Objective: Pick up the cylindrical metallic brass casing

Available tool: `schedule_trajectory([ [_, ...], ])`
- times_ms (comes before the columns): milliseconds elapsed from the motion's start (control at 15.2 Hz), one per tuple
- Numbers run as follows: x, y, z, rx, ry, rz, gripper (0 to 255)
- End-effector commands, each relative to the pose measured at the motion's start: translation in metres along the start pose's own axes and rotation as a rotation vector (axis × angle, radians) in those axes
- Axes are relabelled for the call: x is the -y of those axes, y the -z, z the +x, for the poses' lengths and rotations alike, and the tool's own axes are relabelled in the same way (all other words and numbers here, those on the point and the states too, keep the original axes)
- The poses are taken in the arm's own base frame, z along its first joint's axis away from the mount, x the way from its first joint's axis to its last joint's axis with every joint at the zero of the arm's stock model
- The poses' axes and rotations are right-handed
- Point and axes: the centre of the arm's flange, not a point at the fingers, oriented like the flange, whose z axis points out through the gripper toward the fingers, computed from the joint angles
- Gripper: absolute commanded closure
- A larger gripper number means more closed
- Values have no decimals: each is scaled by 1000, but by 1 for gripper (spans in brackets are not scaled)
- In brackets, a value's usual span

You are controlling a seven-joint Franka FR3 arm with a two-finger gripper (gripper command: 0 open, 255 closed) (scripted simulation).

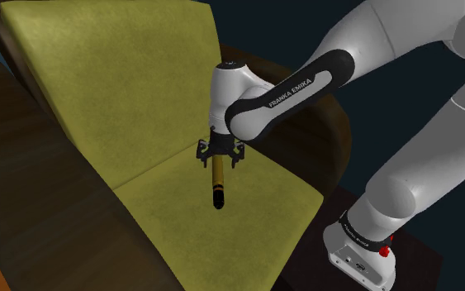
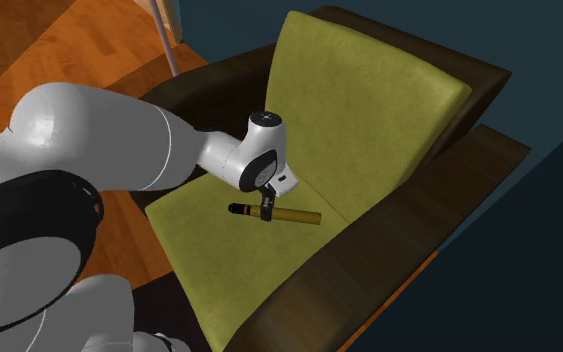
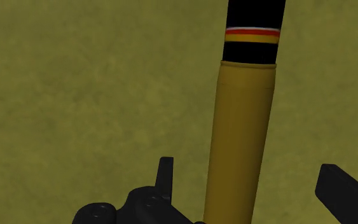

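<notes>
Olive-green seat cushion (image 1: 263,198) of a dark-framed armchair (image 1: 24,165) carries the brass casing (image 1: 217,178), which lies flat near the cushion's middle. In the shoulder view its long axis runs from 12 to 6 o'clock, with the black banded tip (image 1: 218,201) at 6. The black gripper (image 1: 219,155) hangs directly over the brass body. Its fingers (image 3: 165,173) are spread wide astride the casing, neither one touching it, so nothing is held. I'd judge the next move to be a short drop, then closing across that axis.
</notes>
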Motion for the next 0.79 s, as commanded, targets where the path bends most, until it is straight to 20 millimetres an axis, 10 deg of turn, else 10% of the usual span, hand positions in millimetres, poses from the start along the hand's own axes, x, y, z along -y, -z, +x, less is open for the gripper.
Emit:
schedule_trajectory([
  [0, 3, -13, -1, 0, -7, 1, 0],
  [396, 3, -37, -1, 0, -7, 1, 0],
  [462, 2, -38, -1, 0, -6, 1, 255],
  [726, 2, -37, -1, 0, -6, 1, 255],
])
